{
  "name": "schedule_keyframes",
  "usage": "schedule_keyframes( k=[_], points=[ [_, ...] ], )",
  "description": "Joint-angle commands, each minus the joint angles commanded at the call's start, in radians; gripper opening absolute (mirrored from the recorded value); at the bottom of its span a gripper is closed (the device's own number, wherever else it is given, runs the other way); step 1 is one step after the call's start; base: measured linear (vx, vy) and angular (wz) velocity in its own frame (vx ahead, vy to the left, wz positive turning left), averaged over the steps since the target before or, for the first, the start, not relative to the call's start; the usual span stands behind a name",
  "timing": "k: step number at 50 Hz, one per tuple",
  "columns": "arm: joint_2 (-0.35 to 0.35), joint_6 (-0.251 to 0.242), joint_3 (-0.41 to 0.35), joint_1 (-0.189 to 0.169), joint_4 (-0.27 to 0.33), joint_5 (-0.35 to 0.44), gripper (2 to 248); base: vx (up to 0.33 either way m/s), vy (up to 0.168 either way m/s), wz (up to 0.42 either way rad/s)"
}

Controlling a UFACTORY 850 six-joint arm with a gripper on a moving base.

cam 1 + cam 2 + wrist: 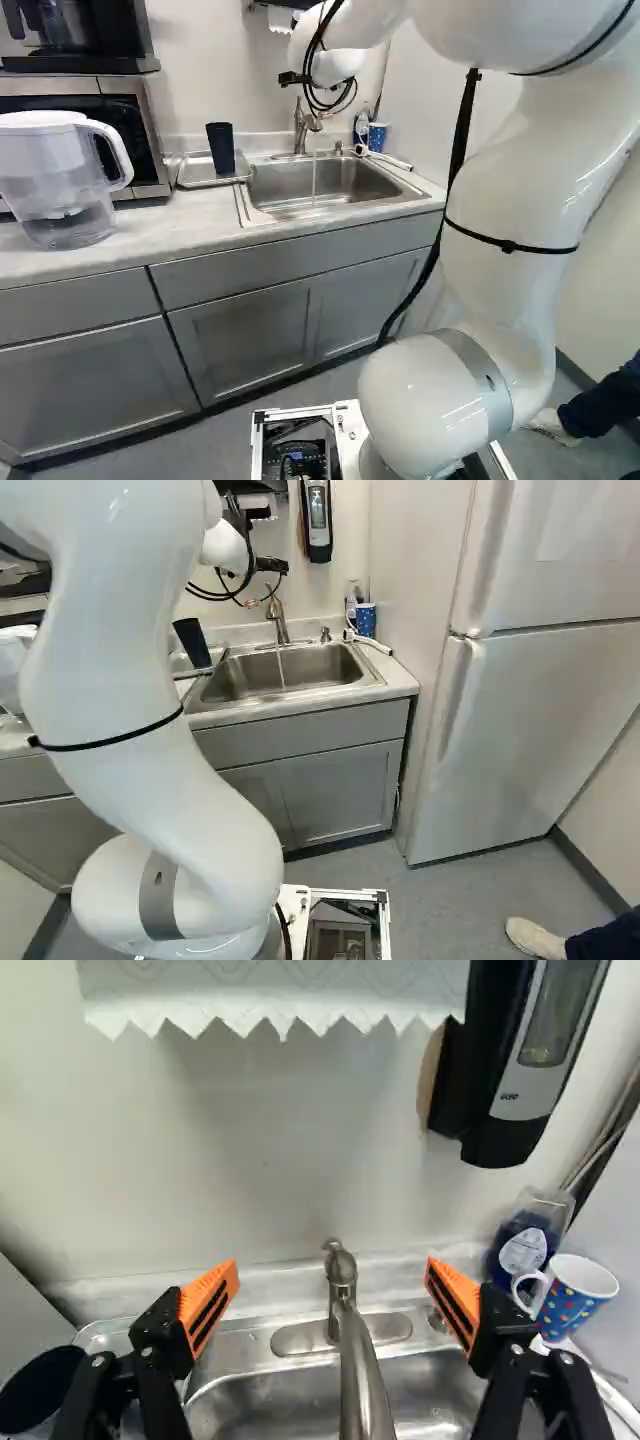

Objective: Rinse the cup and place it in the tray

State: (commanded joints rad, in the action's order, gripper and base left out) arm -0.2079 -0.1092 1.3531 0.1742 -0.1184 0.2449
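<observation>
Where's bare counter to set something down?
Bare counter lies between the pitcher and the sink, in front of the tray. Crowded: the tray, where the dark cup stands, and the counter's back corner, with bottle and spotted mug.

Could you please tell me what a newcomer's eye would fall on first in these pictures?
Probably the big white arm, filling the right of the left base view. Next, in the wrist view, the open gripper, its orange pads apart with the faucet between them. Then a thin stream of water falling into the sink, with a dark cup at the tray beside it.
</observation>
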Motion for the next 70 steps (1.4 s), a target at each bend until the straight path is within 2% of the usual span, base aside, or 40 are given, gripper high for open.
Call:
schedule_keyframes(
  k=[12,44,54,70],
  points=[
    [-0.058,0.000,0.065,0.017,0.018,0.038,247,0.000,0.000,0.000],
    [-0.206,0.000,0.237,0.063,0.018,0.039,247,0.000,0.000,0.000],
    [-0.230,0.000,0.266,0.069,0.018,0.033,247,0.000,0.000,0.000],
    [-0.231,0.000,0.267,0.069,0.018,0.002,247,0.000,0.000,0.000]
  ],
)
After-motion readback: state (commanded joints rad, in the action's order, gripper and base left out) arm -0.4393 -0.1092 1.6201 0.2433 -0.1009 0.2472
